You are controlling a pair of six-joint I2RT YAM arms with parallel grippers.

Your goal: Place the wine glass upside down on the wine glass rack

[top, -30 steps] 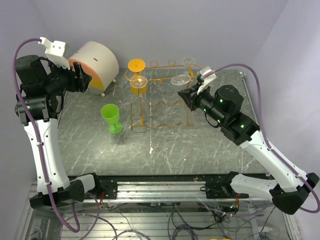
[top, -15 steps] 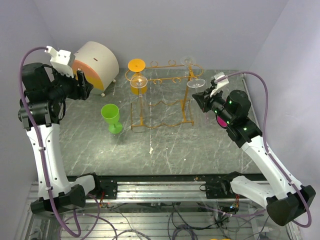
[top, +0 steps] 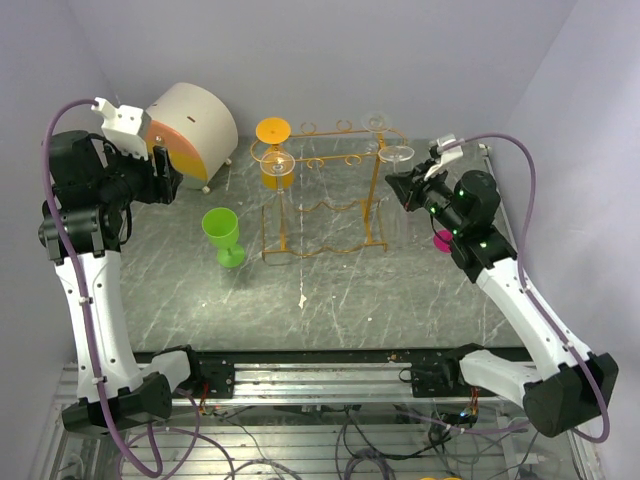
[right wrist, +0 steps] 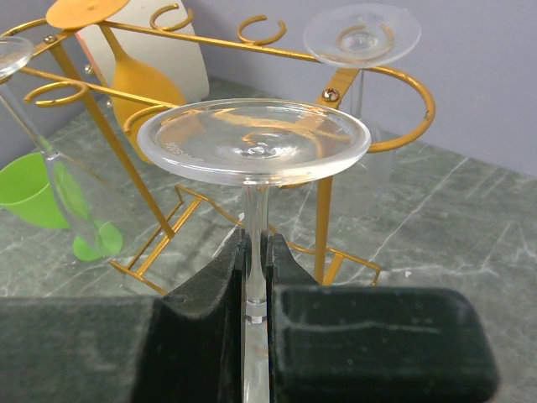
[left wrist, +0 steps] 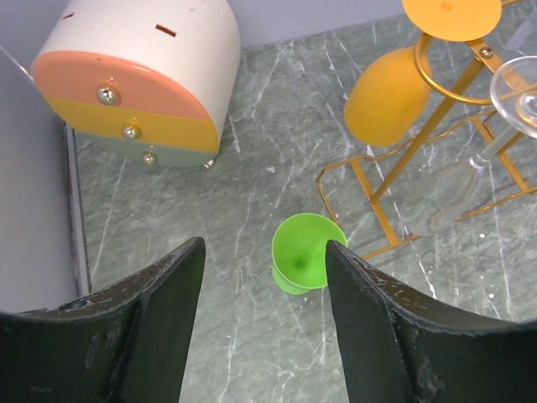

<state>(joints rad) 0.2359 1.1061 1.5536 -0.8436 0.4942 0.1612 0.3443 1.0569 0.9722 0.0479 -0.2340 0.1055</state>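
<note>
Right pincer clamps wine glass just beside right end of rack. Clear glass fills far right loop; loops along far rail free. Orange glass takes left end. Green cup stands left of rack. Drawer box blocks far left corner. Surface in front open.

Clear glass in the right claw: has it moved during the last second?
Yes. The clear glass shifted right in the top view, from inside the rack's right end post to just outside it.

Wine glass rack orange-gold; wine glass clear; cup green; table grey, white-veined.
</note>
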